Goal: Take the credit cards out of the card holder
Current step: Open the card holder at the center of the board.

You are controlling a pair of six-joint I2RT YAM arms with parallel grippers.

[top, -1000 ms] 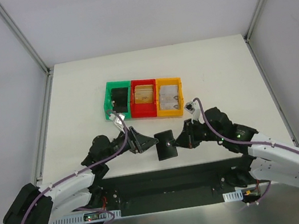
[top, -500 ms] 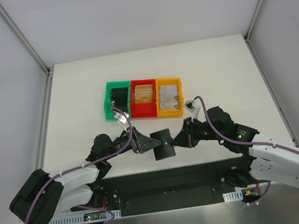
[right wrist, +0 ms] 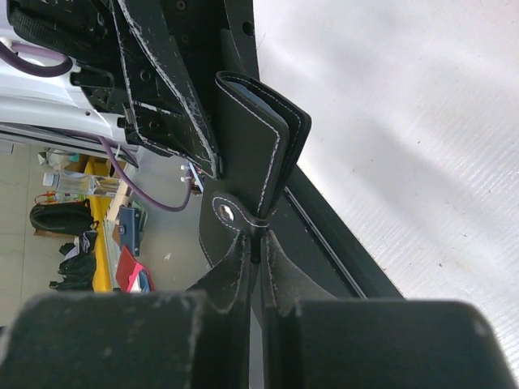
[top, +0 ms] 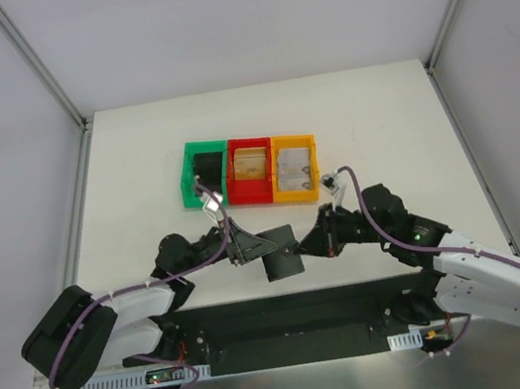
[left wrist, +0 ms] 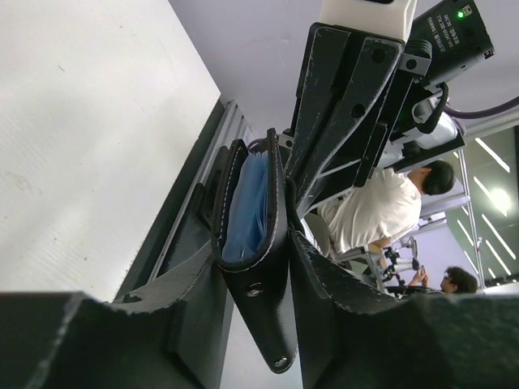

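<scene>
The card holder [top: 281, 253] hangs folded above the table's near edge, held between both grippers. My left gripper [top: 257, 248] is shut on its left side; the left wrist view shows the holder [left wrist: 251, 211] edge-on between my fingers, bluish lining inside, snap tab hanging down. My right gripper [top: 307, 245] is shut on the holder's right edge, pinching it beside the snap [right wrist: 258, 243]. No card shows inside the holder. A tan-gold thing lies in the red bin and pale grey-white things in the yellow bin.
A green bin [top: 188, 175], a red bin [top: 252, 194] and a yellow bin [top: 292, 194] stand in a row at the table's middle. A chunky black object [top: 206, 171] sits in the green bin. The black base rail [top: 291, 315] runs below the holder.
My left gripper has moved right and taken hold of the card holder's left side. The holder has shifted slightly left. The right gripper has kept its grip.
</scene>
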